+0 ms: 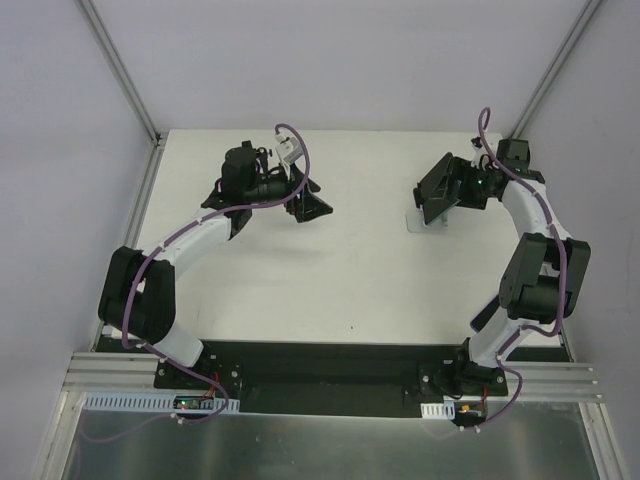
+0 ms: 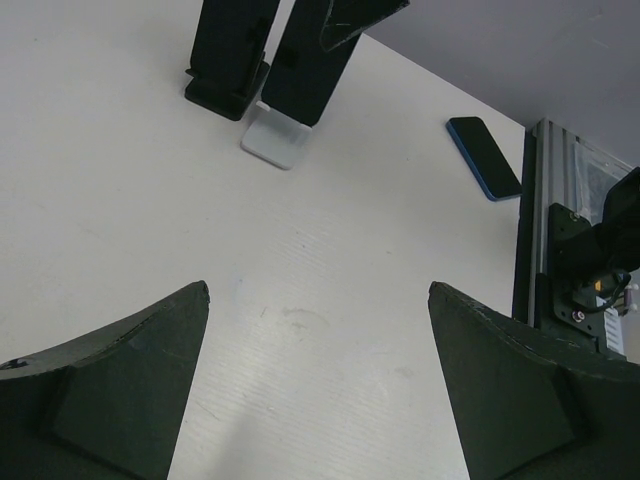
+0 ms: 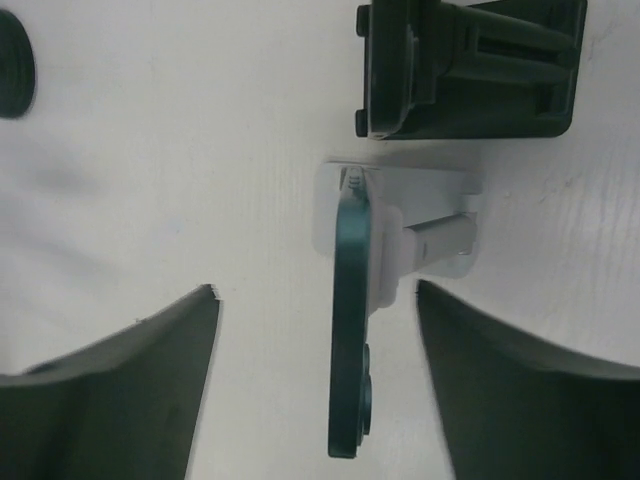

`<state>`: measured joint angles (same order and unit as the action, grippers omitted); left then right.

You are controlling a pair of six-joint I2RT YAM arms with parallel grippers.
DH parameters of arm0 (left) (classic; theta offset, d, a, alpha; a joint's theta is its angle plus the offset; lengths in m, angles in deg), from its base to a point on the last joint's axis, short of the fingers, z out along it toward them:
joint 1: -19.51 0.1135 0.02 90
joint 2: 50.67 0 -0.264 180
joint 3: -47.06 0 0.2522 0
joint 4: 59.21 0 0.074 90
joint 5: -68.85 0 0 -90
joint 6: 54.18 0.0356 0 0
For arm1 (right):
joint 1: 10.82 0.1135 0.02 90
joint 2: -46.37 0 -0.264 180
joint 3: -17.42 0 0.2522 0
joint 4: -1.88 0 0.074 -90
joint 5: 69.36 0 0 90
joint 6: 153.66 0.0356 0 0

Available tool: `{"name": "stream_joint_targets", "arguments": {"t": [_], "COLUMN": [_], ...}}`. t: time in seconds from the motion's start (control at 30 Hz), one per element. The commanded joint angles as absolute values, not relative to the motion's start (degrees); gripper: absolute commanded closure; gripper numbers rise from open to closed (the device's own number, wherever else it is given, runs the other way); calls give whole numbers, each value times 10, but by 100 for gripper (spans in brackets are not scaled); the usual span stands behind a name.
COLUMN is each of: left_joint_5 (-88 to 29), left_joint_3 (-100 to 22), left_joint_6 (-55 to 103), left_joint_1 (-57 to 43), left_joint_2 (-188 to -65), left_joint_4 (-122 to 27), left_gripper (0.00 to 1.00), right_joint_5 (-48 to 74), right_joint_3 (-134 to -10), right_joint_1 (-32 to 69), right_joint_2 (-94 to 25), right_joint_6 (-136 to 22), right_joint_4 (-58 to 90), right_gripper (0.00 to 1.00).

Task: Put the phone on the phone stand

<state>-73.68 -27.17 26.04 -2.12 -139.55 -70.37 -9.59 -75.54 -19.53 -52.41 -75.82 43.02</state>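
1. phone (image 3: 350, 340) seen edge-on, upright, leaning on white phone stand (image 3: 440, 235), centre of right wrist view; upper right of worktop (image 1: 330, 290) in top view.
2. right end effector (image 3: 316, 293) straddles the phone, fingers spread, gap on both sides, gripping nothing.
3. black holder (image 3: 470, 70) just past the stand, top of right wrist frame.
4. left end effector (image 2: 318, 290) wide apart, empty, over bare worktop, well apart from the stand.
5. blue phone (image 2: 485, 158) flat on the worktop, right of left wrist frame, near aluminium rail (image 2: 530, 230).
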Motion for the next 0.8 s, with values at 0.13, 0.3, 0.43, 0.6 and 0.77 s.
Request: {"name": "stream_joint_targets", "arguments": {"t": [0.13,0.3,0.43,0.6,0.77], "left_joint_5": [-726,-617,-487,-287,-300], "left_joint_3": [-258,-216,-155,-80,-32], "left_joint_6": [255,269,236,101,-34], "left_joint_1": [-18,-15,-6,40,162], "left_joint_2": [-1376,-1329,-1282,-1226,-1222], "left_joint_4": [-744,-746,-812,-837,-834], "left_gripper": [11,10,10,10,10], "right_joint_5": [-12,122,263,352,285], "right_joint_3": [-761,-732,-731,-689,-678], "right_joint_1": [-175,-150,-91,40,182], "right_joint_2": [-453,-361,-308,-261,-368], "right_joint_6": [-729,-714,-734,-701,-663], "right_joint_4": [466,470,459,355,99], "right_gripper": [4,4,4,4,4]}}
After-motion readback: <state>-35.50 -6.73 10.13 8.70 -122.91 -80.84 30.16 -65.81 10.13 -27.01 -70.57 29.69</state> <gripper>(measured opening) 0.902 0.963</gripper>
